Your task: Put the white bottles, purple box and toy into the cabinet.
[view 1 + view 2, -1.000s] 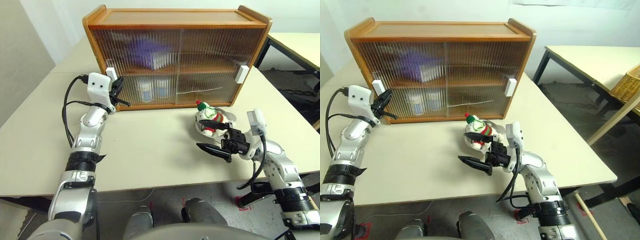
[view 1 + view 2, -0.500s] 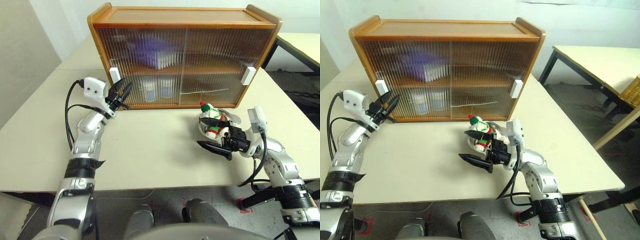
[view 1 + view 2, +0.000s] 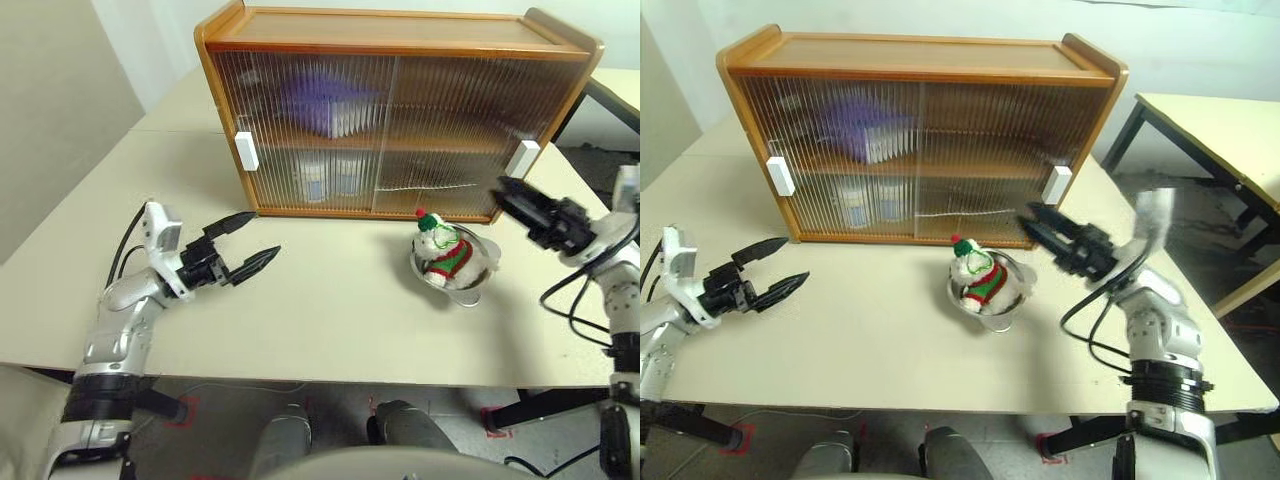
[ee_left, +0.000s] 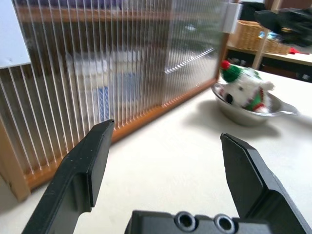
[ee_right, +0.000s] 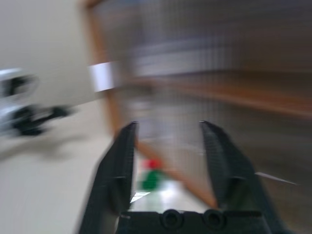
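The cabinet (image 3: 400, 35) stands at the back of the table with both ribbed doors closed. Blurred behind them are the purple box (image 3: 325, 100) on the upper shelf and the white bottles (image 3: 330, 178) on the lower one. The toy (image 3: 445, 250) sits in a metal bowl in front of the right door. My left gripper (image 3: 262, 235) hovers open and empty over the table, well short of the left white handle (image 3: 245, 151). My right gripper (image 3: 1028, 218) is raised close to the right white handle (image 3: 1057, 184), its jaws narrowly apart with nothing between them.
The shiny metal bowl (image 3: 470, 275) stands between the cabinet and the table's front edge. A second table (image 3: 1210, 120) stands off to the right. A wicker basket (image 4: 246, 36) lies on it.
My left gripper drew back from the left handle toward me and opened wide. My right gripper swung up from beside the bowl to the right handle, and its jaws narrowed. The camera view shifted too.
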You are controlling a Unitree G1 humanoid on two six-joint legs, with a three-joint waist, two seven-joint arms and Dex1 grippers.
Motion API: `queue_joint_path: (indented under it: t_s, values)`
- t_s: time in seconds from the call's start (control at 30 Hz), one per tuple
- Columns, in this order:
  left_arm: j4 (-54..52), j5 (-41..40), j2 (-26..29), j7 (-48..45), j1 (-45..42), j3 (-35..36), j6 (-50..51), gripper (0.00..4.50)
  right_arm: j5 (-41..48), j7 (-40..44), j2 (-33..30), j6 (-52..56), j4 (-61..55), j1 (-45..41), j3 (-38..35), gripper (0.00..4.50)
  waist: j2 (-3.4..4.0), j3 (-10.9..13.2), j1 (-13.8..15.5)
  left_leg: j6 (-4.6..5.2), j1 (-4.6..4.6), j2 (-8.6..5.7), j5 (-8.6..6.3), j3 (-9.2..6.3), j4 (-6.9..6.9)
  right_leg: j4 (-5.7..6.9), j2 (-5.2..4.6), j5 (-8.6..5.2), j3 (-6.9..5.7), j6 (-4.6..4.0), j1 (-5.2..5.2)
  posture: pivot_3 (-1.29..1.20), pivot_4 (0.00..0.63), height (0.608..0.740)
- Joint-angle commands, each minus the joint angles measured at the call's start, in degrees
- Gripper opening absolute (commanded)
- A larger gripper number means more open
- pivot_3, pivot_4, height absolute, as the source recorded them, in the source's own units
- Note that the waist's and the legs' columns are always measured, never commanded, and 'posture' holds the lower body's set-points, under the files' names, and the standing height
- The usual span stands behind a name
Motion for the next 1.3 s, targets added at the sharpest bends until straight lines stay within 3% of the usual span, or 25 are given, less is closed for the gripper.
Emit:
queue_joint_path:
  t_s: [0.03, 0.13, 0.27, 0.63, 1.0, 1.3]
  values:
    - [-1.94, -0.7, -0.24, -0.96, 0.54, 0.22, 1.72, 4.5, -2.63, -2.82, -1.36, -2.27, 3.57, -0.62, -1.86, 0.97, 0.1, -0.08, 0.01, 0.01, 0.01, 0.02, 0.0, 0.0, 0.0, 0.0, 0.01, 0.0, 0.0, 0.0, 0.0, -0.15, 0.0, 0.74]
    - [-3.0, -0.79, -0.69, -1.95, 1.25, -0.33, 3.01, 4.5, -4.22, -5.25, -1.76, -3.55, 5.03, -0.88, -2.43, 0.02, 0.21, -0.15, -0.17, 0.02, 0.03, 0.03, 0.0, 0.0, 0.03, 0.09, 0.01, 0.01, 0.02, 0.0, 0.01, -0.15, 0.0, 0.74]
    - [-4.71, -2.09, -1.21, -4.11, 2.88, -1.08, 5.66, 4.5, -6.2, -6.99, -1.67, -5.5, 7.03, -1.47, -2.16, 0.02, 0.39, -0.26, -0.69, 0.03, 0.09, 0.03, -0.01, 0.08, 0.03, 0.2, 0.02, -0.02, 0.06, 0.06, 0.0, -0.16, 0.0, 0.74]
    - [-1.17, 4.11, 0.82, -9.3, 4.85, -2.36, -0.54, 4.5, -12.63, -16.93, -0.43, -8.57, 10.64, -8.0, -0.17, 0.02, 0.48, -0.31, -1.53, 0.06, 0.14, 0.18, -0.01, 0.0, 0.04, 0.56, -0.01, -0.07, 0.14, 0.0, -0.14, -0.15, 0.0, 0.74]
    - [-2.75, 0.78, -3.89, -8.02, 4.55, -0.51, -3.54, 4.5, -14.74, -17.55, 0.79, -6.55, 11.7, -11.2, 2.71, 0.02, 0.55, -0.35, -1.28, 0.06, 0.08, 0.21, -0.01, -0.14, 0.03, 0.67, 0.01, -0.18, 0.14, -0.1, -0.22, -0.13, 0.0, 0.74]
    - [-2.05, 1.49, -3.82, -7.67, 4.45, -0.88, -4.52, 4.5, -15.58, -18.88, 1.97, -6.23, 10.8, -12.2, 4.11, 0.02, 0.56, -0.36, -1.14, 0.06, 0.11, 0.21, -0.01, -0.13, 0.03, 0.72, 0.01, -0.32, 0.12, 0.16, -0.2, -0.12, 0.0, 0.74]
